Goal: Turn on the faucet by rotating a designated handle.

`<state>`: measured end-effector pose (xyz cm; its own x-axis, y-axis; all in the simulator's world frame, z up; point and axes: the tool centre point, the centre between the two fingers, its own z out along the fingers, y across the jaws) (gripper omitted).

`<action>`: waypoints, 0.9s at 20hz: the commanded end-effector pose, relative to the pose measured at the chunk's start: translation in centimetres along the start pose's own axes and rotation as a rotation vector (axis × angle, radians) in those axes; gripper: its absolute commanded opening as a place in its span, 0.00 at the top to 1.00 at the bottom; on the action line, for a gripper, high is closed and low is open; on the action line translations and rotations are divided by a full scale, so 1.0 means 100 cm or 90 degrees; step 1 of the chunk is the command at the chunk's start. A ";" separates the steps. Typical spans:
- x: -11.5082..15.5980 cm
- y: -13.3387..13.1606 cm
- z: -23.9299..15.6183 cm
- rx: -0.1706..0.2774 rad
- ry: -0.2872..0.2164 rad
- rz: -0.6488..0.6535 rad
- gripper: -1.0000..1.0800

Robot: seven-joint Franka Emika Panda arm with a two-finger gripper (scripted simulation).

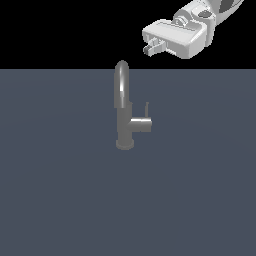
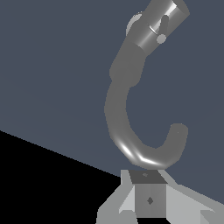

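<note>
- No writing, brand or label can be read on anything in either view; the only mark is a small dark diamond shape on the grey block at the gripper's front in the wrist view.
- One faucet (image 1: pixel 123 107) stands upright on the dark blue-grey surface (image 1: pixel 60 200), near the middle of the exterior view, its round base resting on that surface.
- Its tall arched spout (image 1: pixel 121 82) rises from the cylindrical body and curves over at the top, with a bright highlight running down one side.
- Its handle (image 1: pixel 141 124) is a short horizontal stub sticking out of the body toward the exterior view's right, with a thin lever pin (image 1: pixel 147 109) standing upright at its far end.
- One white gripper (image 1: pixel 152 47) hangs in the air above the faucet and toward the exterior view's right, well apart from handle and spout alike, touching nothing.
- Its fingers show only as one short grey stub with no visible gap; I cannot tell how far apart they stand, and nothing is seen between them.
- From the wrist view the spout's arch lies nearest the gripper, between it and the handle (image 2: pixel 162 19) farther off.
- Flat, bare surface fills the lower part of the exterior view; behind its straight far edge the background is plain black.
</note>
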<state>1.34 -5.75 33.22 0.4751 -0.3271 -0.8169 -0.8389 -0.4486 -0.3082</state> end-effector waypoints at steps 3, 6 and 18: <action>0.037 -0.002 0.005 0.055 -0.058 0.056 1.00; 0.063 -0.002 0.011 0.094 -0.100 0.098 1.00; 0.147 0.007 0.046 0.228 -0.240 0.239 1.00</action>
<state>6.37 -7.15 19.61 0.0835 -0.0856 -0.9928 -0.9953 -0.0563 -0.0789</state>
